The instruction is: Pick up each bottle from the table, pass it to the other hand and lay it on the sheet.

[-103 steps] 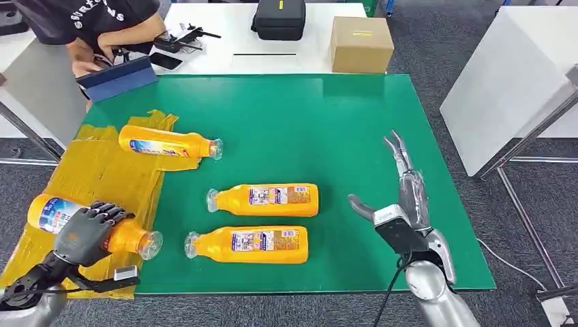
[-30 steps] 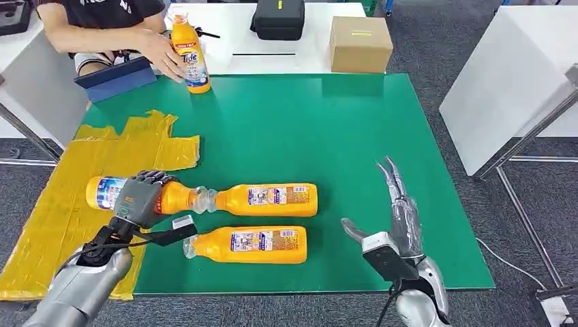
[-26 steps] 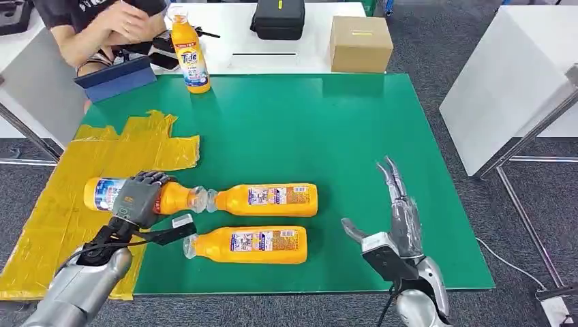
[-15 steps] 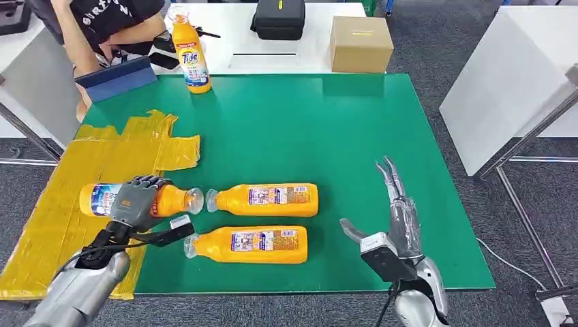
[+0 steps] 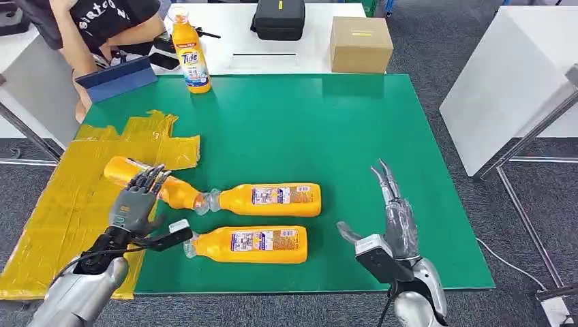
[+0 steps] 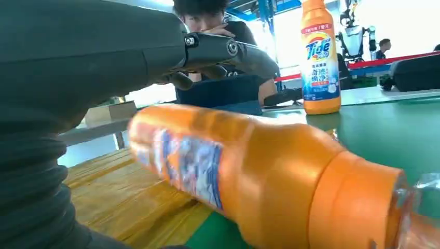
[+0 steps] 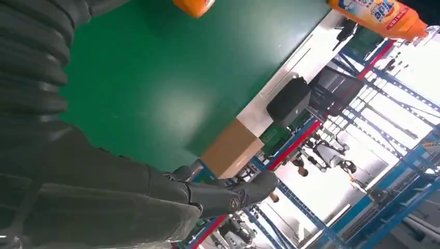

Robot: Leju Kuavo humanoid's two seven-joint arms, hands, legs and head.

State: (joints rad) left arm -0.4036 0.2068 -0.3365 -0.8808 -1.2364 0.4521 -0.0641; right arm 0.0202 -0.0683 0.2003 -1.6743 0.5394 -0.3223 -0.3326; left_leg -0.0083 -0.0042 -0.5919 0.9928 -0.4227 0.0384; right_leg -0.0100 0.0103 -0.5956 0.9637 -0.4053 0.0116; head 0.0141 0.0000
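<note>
Left hand (image 5: pixel 133 204) open over a lying bottle (image 5: pixel 153 185) at the sheet edge; right hand (image 5: pixel 392 218) empty.
Left hand fingers (image 5: pixel 151 178) are spread apart above the bottle, which lies tilted with its base on the yellow sheet (image 5: pixel 75 197) and its cap end on the green counter (image 5: pixel 327 129); whether the fingers touch it is unclear. The wrist view shows the same bottle (image 6: pixel 259 176) close below the hand (image 6: pixel 78 57), blurred. Its cap sits right at the cap of a second bottle (image 5: pixel 269 199) lying on the counter; a third bottle (image 5: pixel 249 244) lies just nearer the robot. A fourth bottle (image 5: pixel 190 53) stands upright at the far counter edge, near a person (image 5: pixel 95 27). Right hand is flat, fingers straight and apart, over the counter well away from the bottles. A cardboard box (image 5: pixel 360 43) and a black case (image 5: pixel 278 18) sit on the white table behind.
</note>
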